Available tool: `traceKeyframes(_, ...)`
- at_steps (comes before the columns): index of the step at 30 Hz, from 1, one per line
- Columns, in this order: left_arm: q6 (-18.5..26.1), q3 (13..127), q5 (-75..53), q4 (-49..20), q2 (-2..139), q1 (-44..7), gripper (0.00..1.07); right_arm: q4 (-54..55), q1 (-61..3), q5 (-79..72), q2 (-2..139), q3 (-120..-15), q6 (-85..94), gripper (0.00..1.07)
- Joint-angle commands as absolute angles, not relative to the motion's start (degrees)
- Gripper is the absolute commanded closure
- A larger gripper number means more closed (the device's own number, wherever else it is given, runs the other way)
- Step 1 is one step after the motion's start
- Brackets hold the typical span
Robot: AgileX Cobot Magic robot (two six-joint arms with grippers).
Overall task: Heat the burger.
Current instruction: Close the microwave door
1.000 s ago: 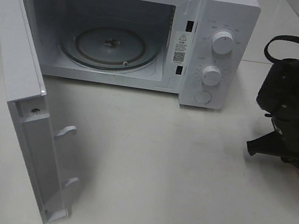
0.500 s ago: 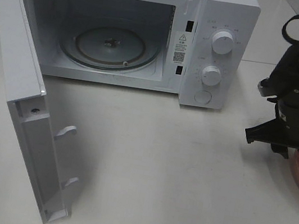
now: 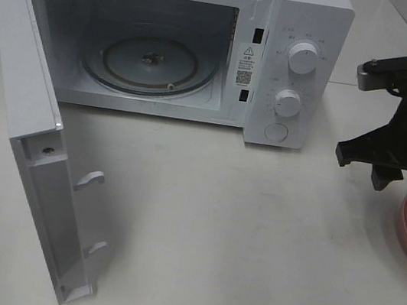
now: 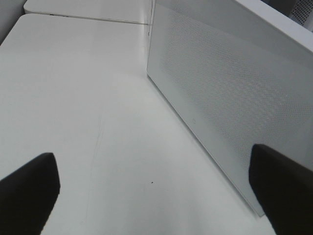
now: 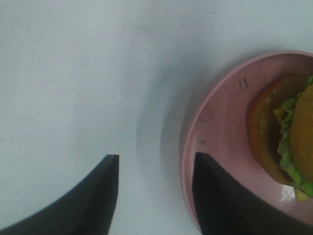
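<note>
Microwave (image 3: 300, 28): white body, white door (image 3: 31, 117), two white dials, small black print on the control panel and a black-and-white sticker beside the cavity. Door's outer face (image 4: 230, 93) carries a fine dotted mesh pattern. Turntable (image 3: 152, 63): clear glass, greyish.

Counter (image 3: 238, 228): plain off-white, a few faint dark specks.

Plate (image 5: 220, 127): pink, some dark scuff marks.

Burger (image 5: 288, 132): golden-brown bun, green lettuce edge, a bit of yellow.

Right gripper fingers (image 5: 105, 196): black. Left gripper fingers (image 4: 29, 191): black.
</note>
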State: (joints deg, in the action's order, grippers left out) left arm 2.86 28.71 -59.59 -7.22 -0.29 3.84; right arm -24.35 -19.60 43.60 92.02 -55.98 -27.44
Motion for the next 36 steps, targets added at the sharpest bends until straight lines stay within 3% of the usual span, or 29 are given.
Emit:
traceKeyframes(1,2.5,28.4,-59.3,-7.7,-1.4,4.1,0.09,-19.0,-19.5,44.3,87.1,-56.4,-19.7,0.58)
traceKeyframes(8,2.5,28.4,-59.3,-7.7,-1.4,4.1,0.09,-13.9,-19.5,47.5,81.2,-56.1,-12.4,0.56)
traceKeyframes(11,2.5,28.4,-59.3,-7.7,-1.4,4.1,0.09,-11.2,-19.5,47.4,77.5,-54.3,-10.5,0.47)
traceKeyframes(12,2.5,28.4,-59.3,-7.7,-1.4,4.1,0.09,-10.0,-19.5,47.1,75.2,-53.1,-9.7,0.38)
traceKeyframes(13,2.5,28.4,-59.3,-7.7,-1.4,4.1,0.09,-10.0,-19.5,47.1,75.2,-53.1,-9.7,0.38)
traceKeyframes(15,2.5,28.4,-59.3,-7.7,-1.4,4.1,0.09,-9.3,-19.5,47.2,71.6,-51.5,-9.4,0.26)
traceKeyframes(17,2.5,28.4,-59.3,-7.7,-1.4,4.1,0.09,-8.7,-19.5,48.0,69.3,-50.6,-9.4,0.22)
traceKeyframes(36,2.5,28.4,-59.3,-7.7,-1.4,4.1,0.09,1.0,-19.5,58.8,50.8,-49.3,-3.2,0.3)
